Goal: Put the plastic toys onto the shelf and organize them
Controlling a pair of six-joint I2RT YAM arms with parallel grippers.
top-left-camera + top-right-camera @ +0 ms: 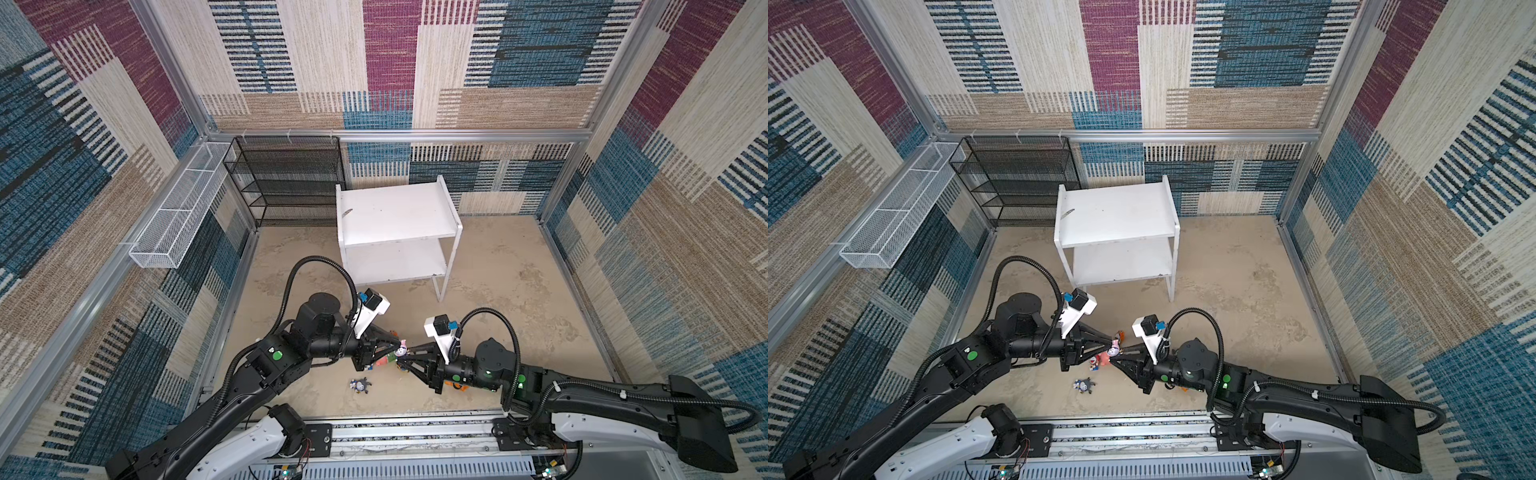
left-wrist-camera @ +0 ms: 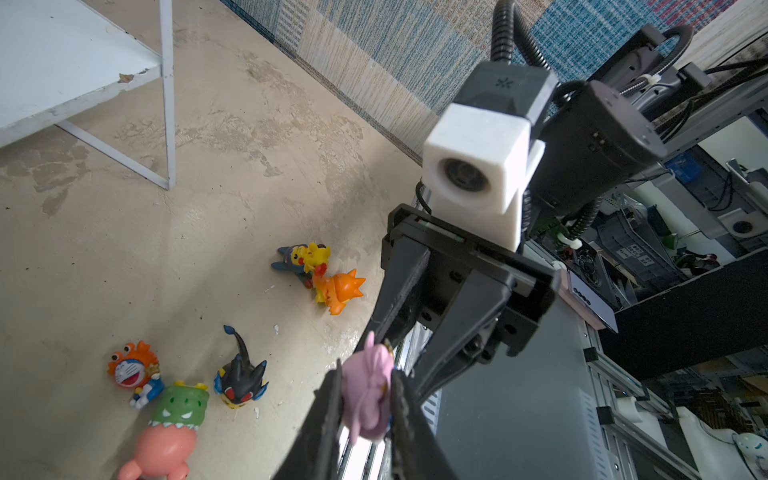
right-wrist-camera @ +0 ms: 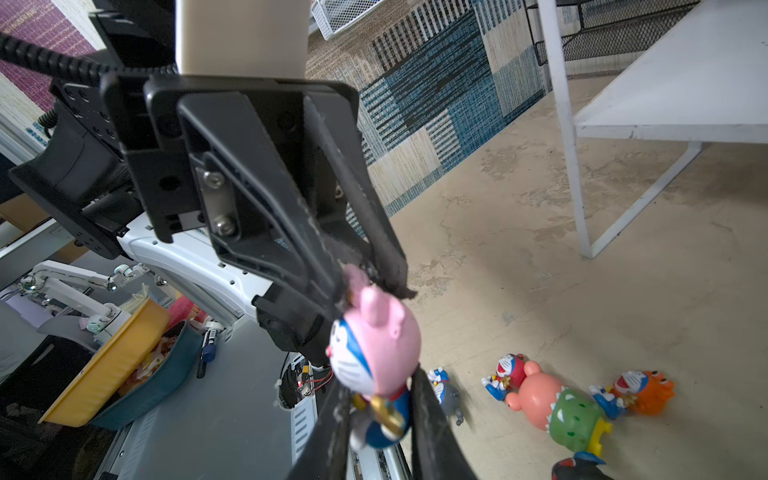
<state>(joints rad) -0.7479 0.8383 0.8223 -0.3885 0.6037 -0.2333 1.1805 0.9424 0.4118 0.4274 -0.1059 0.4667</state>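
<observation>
Glossy pink figurine point(image 3: 374, 353) clamped: left end effector point(image 2: 365, 370), right end effector point(image 3: 376, 384).

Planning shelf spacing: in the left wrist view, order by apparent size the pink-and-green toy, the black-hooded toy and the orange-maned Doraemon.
1. pink-and-green toy, clearly largest.
2-3. black-hooded toy and orange-maned Doraemon look about alike; I would not rank them.

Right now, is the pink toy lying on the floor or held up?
Held up: the left gripper and right gripper both pinch the pink toy.
</observation>
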